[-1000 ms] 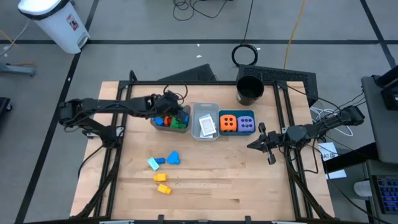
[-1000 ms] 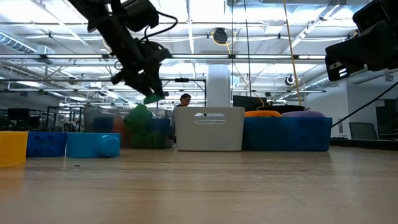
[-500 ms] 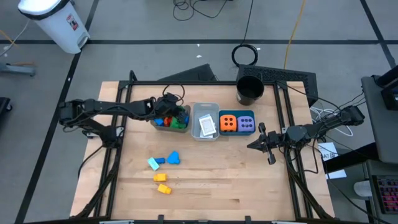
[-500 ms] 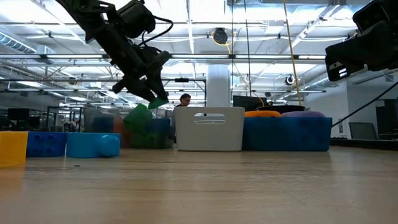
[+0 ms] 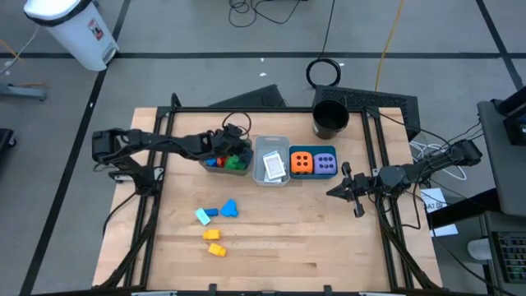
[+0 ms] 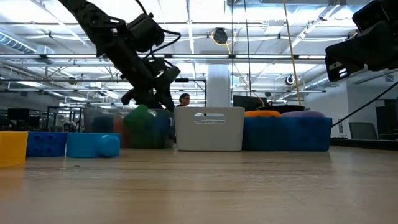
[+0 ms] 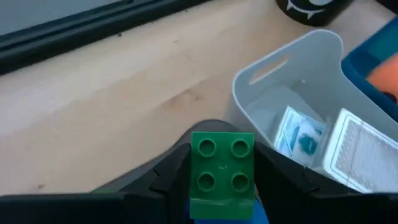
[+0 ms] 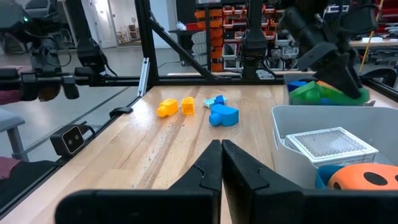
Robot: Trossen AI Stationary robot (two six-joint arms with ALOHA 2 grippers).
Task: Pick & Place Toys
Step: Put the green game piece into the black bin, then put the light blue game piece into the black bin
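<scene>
Between left fingers [image 7: 168, 177] — green brick [image 7: 221, 173].

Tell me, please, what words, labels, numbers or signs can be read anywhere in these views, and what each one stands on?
Nothing can be read.
White bin on the floor: a dark label, too small to read.
Papers beside the table: print too small to read.
White cards in the grey bin: patterned, no legible text.

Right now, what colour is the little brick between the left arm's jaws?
Green, with four round studs; the brick shows best in the left wrist view.
</scene>
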